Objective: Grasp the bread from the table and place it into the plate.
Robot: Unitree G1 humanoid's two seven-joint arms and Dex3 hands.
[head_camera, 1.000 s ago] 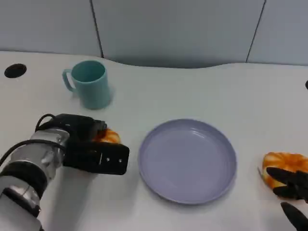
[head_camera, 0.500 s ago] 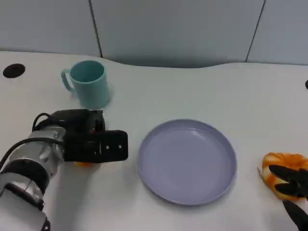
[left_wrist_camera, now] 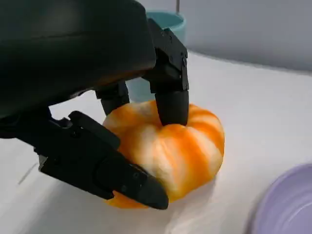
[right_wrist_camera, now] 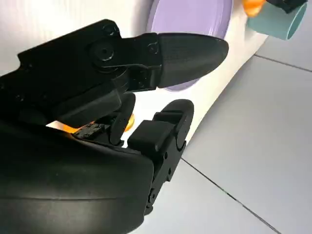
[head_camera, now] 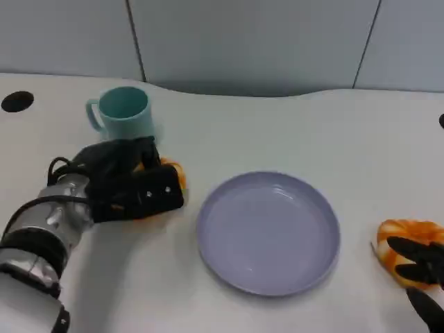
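Head view: left hand [head_camera: 132,186] clamped on bread [head_camera: 170,173] beside plate [head_camera: 268,232], just in front of the teal cup; right hand [head_camera: 420,267] touching second bread [head_camera: 401,237], grasp unclear. Left wrist view: fingers [left_wrist_camera: 171,102] pressing bread [left_wrist_camera: 170,146].

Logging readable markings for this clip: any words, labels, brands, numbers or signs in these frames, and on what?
None can be read.
Cup: plain teal, no print.
Plate: plain lilac, no mark.
Left hand: small pale dots on its black shell, too small to read as text.
Both breads and the table: no writing.
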